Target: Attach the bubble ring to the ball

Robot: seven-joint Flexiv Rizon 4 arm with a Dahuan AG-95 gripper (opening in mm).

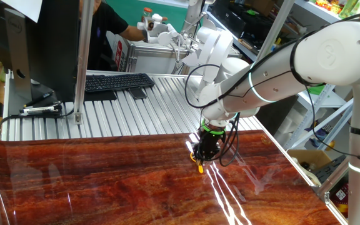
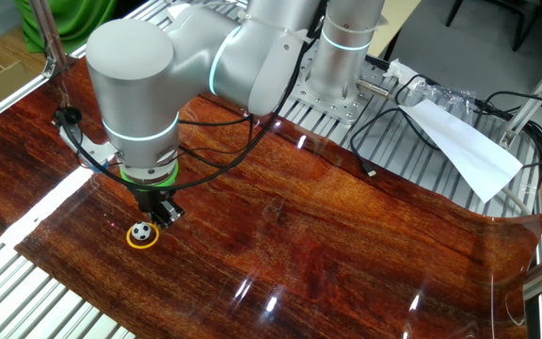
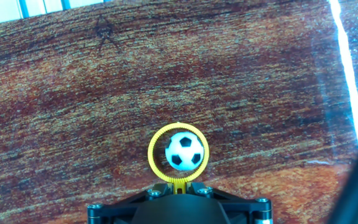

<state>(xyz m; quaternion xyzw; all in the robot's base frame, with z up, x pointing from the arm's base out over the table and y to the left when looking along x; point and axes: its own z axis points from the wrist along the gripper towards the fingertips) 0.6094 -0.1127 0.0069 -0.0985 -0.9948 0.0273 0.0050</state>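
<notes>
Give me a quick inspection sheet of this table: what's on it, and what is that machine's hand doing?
Surface: glossy red-brown wood-grain mat over a ribbed metal table.
Job's things: small soccer-patterned ball sitting inside the yellow ring; ring's stem points toward the tool.
Clutter: nothing seen on the mat.
Tool: tool low, right beside the ring; nearly shut, on the ring's stem.
Cables: black cables behind the mat, more looping along the arm.
Surroundings: keyboard, white paper, a person at the back.

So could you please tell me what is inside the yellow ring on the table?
A small soccer-patterned ball sits inside the ring, on the wooden table. The ring's stem is held between the gripper's fingers.
</notes>
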